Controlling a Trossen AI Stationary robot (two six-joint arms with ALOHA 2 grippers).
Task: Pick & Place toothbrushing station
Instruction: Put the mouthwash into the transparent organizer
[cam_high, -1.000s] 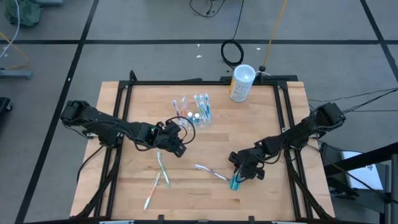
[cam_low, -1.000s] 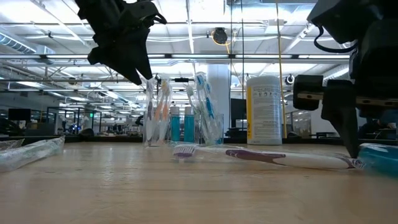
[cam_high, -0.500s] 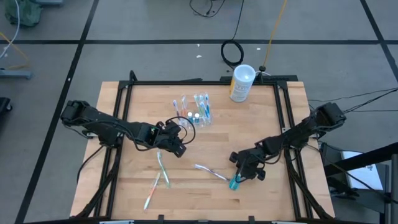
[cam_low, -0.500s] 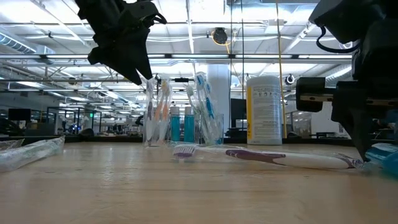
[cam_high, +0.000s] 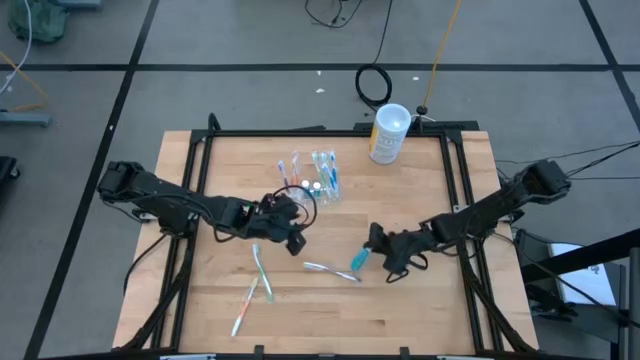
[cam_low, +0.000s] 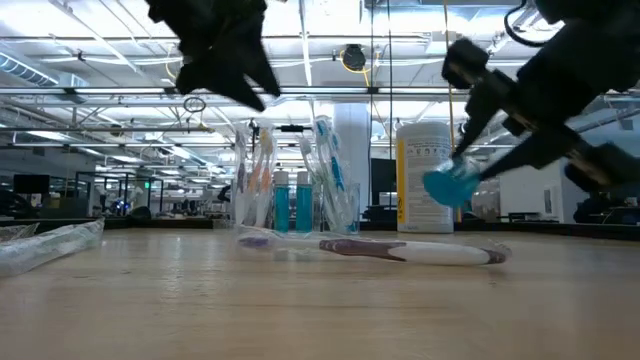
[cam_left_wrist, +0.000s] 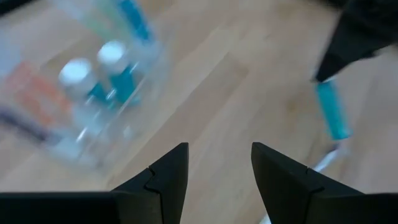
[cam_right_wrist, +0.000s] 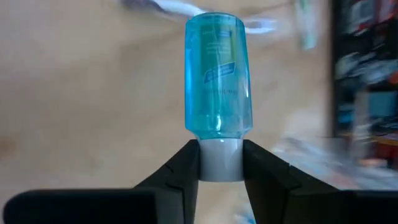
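The clear holder (cam_high: 312, 182) stands at the table's far middle with toothbrushes and teal tubes upright in it; the low view shows the holder (cam_low: 295, 195) too. My right gripper (cam_high: 374, 247) is shut on a teal toothpaste tube (cam_high: 358, 258), held above the table right of centre. My left gripper (cam_high: 296, 238) hovers open just in front of the holder, nothing between its fingers (cam_left_wrist: 163, 180). A white and purple toothbrush (cam_high: 333, 271) lies flat on the table below the tube. My right gripper pinches the tube's white cap (cam_right_wrist: 219, 158) between its two fingers. The fingers slant down from the table's right, and the teal body (cam_right_wrist: 217, 74) sticks out beyond their tips in line with them. The tube (cam_low: 450, 183) is lifted clear of the table, tilted.
A tall white canister with a yellowish label (cam_high: 388, 133) stands at the far edge, right of the holder. A green toothbrush (cam_high: 262, 268) and another wrapped one (cam_high: 243, 308) lie near the front left. Bare wood lies between the held tube and the holder.
My right gripper has taken the teal tube off the table, risen, and carried it toward the far edge and a little left, rolling its wrist. The white and purple toothbrush has slid slightly left. My left gripper has tipped a little in place.
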